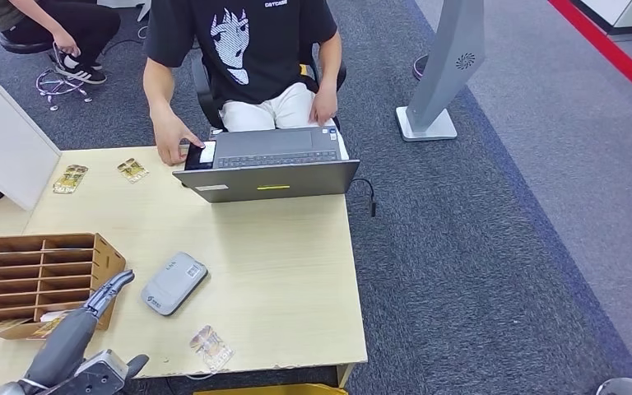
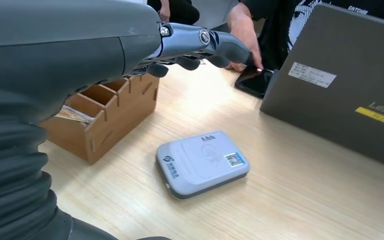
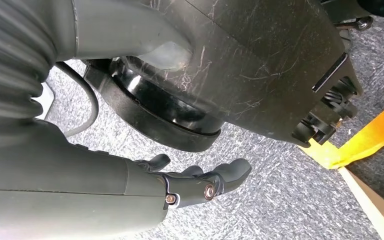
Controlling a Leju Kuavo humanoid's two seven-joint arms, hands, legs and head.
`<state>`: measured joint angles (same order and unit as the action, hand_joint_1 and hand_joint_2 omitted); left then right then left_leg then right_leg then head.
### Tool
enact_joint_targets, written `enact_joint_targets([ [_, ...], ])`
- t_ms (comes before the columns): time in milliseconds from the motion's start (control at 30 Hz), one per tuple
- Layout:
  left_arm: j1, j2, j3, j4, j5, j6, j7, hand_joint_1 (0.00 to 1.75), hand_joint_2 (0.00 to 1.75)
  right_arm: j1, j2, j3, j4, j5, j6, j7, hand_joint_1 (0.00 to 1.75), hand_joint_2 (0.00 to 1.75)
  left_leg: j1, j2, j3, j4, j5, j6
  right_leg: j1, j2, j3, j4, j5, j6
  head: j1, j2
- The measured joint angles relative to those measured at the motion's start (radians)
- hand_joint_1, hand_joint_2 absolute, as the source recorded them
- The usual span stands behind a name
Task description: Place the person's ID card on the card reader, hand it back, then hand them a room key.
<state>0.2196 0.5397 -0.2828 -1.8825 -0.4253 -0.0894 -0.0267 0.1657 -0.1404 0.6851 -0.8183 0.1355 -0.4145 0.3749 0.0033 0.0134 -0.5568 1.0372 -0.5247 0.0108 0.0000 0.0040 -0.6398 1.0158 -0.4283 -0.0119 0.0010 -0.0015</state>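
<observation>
Grey card reader [image 1: 174, 282] lies beside the empty, spread left hand [image 1: 105, 294]; right hand [image 3: 195, 182] hangs empty, fingers apart.

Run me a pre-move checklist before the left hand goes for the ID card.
1. Left hand free: ok, holds nothing, fingers extended over the wooden organizer.
2. Card reader top clear: ok, nothing on it.
3. ID card located: cannot tell; small cards lie on the table, none readable.
4. Person ready: not ok, their hand touches a phone beside the laptop.
5. Right hand free: ok, hanging above the floor.
</observation>
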Motion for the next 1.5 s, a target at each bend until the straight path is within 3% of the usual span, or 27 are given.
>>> enact_joint_targets([
  [133,0.086,0.093,-0.004,-0.043,-0.152,0.103,0.132,0.0,1.75,0.009,0.0,0.0,-0.001,-0.03,-0.015,0.014,0.0,1.75,0.001,0.001,0.0,0.0,-0.001,-0.001,0.001,0.001,0.0,0.0,-0.001,-0.001,0.0,0.0],
  [267,0.193,0.18,-0.005,-0.093,-0.287,0.213,0.341,0.0,1.75,0.018,-0.002,0.0,-0.016,-0.045,-0.025,0.047,0.0,1.75,0.001,0.0,0.0,0.0,-0.001,-0.001,0.001,0.0,0.0,0.0,-0.002,-0.002,0.0,0.0],
  [433,0.351,0.305,-0.004,-0.17,-0.362,0.249,0.654,0.0,1.75,0.025,-0.004,-0.002,-0.037,-0.042,-0.024,0.079,0.0,1.75,0.002,0.0,0.001,0.0,-0.002,-0.003,0.002,0.001,0.0,0.001,-0.003,-0.003,0.0,0.0],
  [567,0.461,0.346,0.014,-0.217,-0.407,0.246,0.716,0.0,1.75,0.029,-0.004,-0.008,-0.043,-0.033,-0.02,0.086,0.0,1.75,0.002,-0.001,0.001,0.0,-0.002,-0.003,0.002,0.0,0.0,0.0,-0.003,-0.002,0.0,0.0],
  [833,0.543,0.308,0.086,-0.255,-0.483,0.144,0.724,0.0,1.75,0.03,-0.003,-0.014,-0.044,-0.01,-0.012,0.086,0.0,1.75,0.002,-0.001,0.001,0.0,-0.002,-0.003,0.002,-0.001,0.001,0.0,-0.003,-0.002,0.0,0.0],
  [1167,0.553,0.264,0.12,-0.268,-0.497,0.133,0.724,0.0,1.75,0.03,-0.002,-0.017,-0.044,-0.005,-0.009,0.084,0.0,1.75,0.002,-0.002,0.001,0.0,-0.002,-0.003,0.002,-0.002,0.001,0.0,-0.003,-0.003,0.0,0.0],
  [1300,0.516,0.227,0.119,-0.267,-0.566,0.142,0.724,0.0,1.75,0.03,0.001,-0.021,-0.043,0.008,-0.002,0.081,0.0,1.75,0.002,-0.003,0.001,0.0,-0.002,-0.003,0.002,-0.003,0.001,0.0,-0.003,-0.003,0.0,0.0],
  [1500,0.397,0.117,0.107,-0.253,-0.726,0.205,0.718,0.0,1.75,0.037,0.008,-0.039,-0.05,0.056,0.013,0.091,0.0,1.75,0.001,-0.004,0.001,0.0,-0.002,-0.002,0.001,-0.003,0.002,0.0,-0.003,-0.002,0.0,0.0],
])
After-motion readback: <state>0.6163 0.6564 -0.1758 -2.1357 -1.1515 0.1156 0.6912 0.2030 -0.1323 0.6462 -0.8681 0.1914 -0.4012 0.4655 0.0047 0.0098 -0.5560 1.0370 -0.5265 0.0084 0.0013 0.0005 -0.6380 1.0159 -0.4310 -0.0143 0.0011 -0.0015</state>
